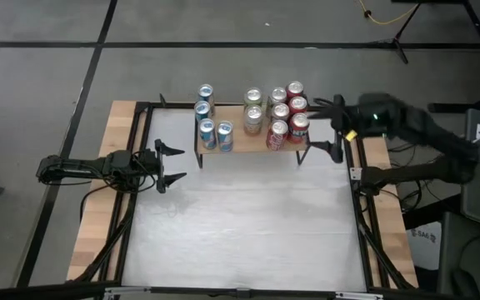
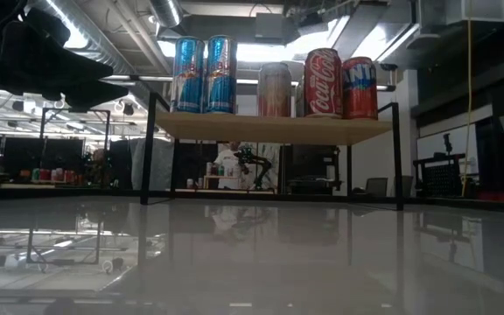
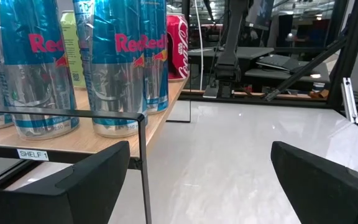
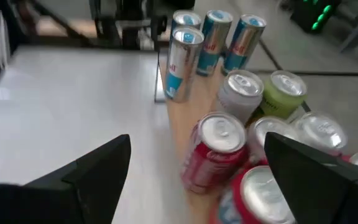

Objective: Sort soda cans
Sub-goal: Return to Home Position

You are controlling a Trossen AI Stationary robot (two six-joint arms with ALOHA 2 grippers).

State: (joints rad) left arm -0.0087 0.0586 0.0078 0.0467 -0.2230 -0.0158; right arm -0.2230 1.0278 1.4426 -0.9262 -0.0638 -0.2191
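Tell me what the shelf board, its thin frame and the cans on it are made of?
The shelf board looks like pale wood, matte and tan, possibly plywood. Its frame seems to be thin black-painted metal rod, straight and sharp-cornered. The cans look like thin metal, probably aluminium: glossy printed bodies reflecting light, and bare silver tops in the right wrist view.

The white tabletop [image 1: 248, 217] before the shelf [image 1: 240, 142] lies open; packed soda cans [image 1: 279, 111] and black posts [image 2: 399, 157] block the back.
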